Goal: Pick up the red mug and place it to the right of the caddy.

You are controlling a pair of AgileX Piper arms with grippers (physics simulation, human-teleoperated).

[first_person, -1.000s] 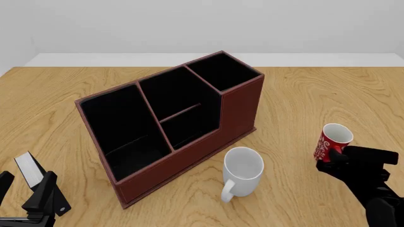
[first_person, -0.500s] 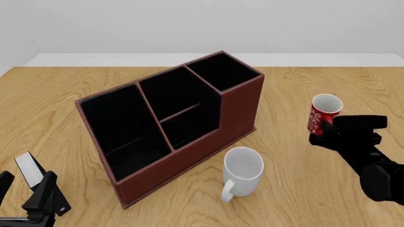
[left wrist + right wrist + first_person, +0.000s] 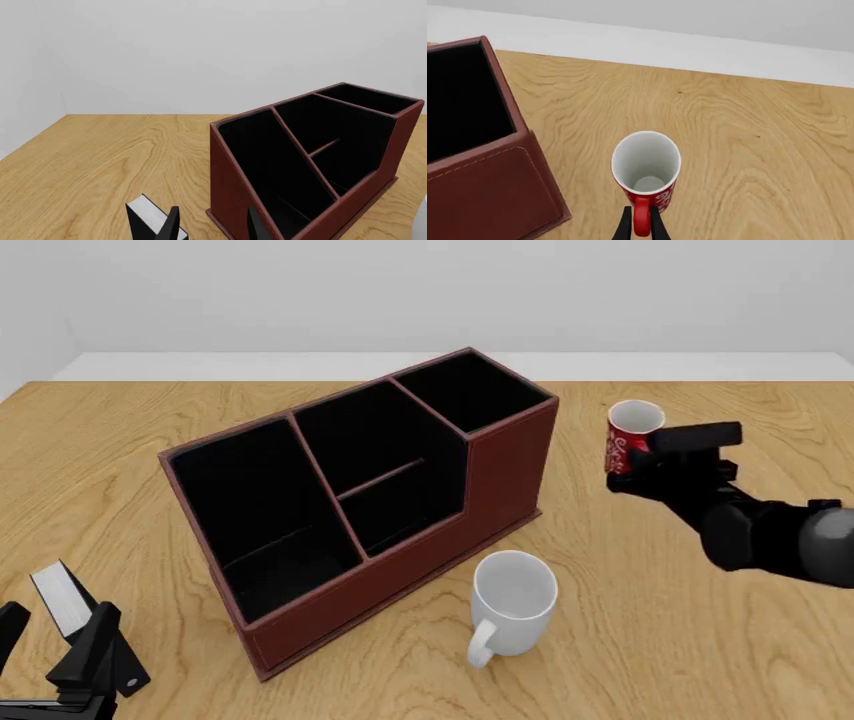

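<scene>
**Red mug held aloft beside the caddy**

The right gripper (image 3: 638,457) grasps the red mug (image 3: 630,438) by its handle, the two fingers (image 3: 624,226) clenched on either side of the red loop, as the right wrist view shows. The mug sits upright in the grip, white interior open to the camera and white script lettering visible on its side. In the front view it hangs to the right of the caddy (image 3: 360,495), near the caddy's tall far end and apart from it, with bare wood showing between the two; it appears clear of the worktop (image 3: 694,640), though the contact point is hidden by the arm. In the wrist view the caddy's dark reddish-brown wall (image 3: 487,190) and one black-lined compartment lie just off to the side of the mug.

A larger plain white mug (image 3: 513,605) stands on the worktop close to the caddy's long right side, handle turned toward the camera.

The left gripper (image 3: 60,640) rests low at the near left of the worktop, right beside a black-and-white object, its fingers (image 3: 172,225) spread and holding nothing.
</scene>
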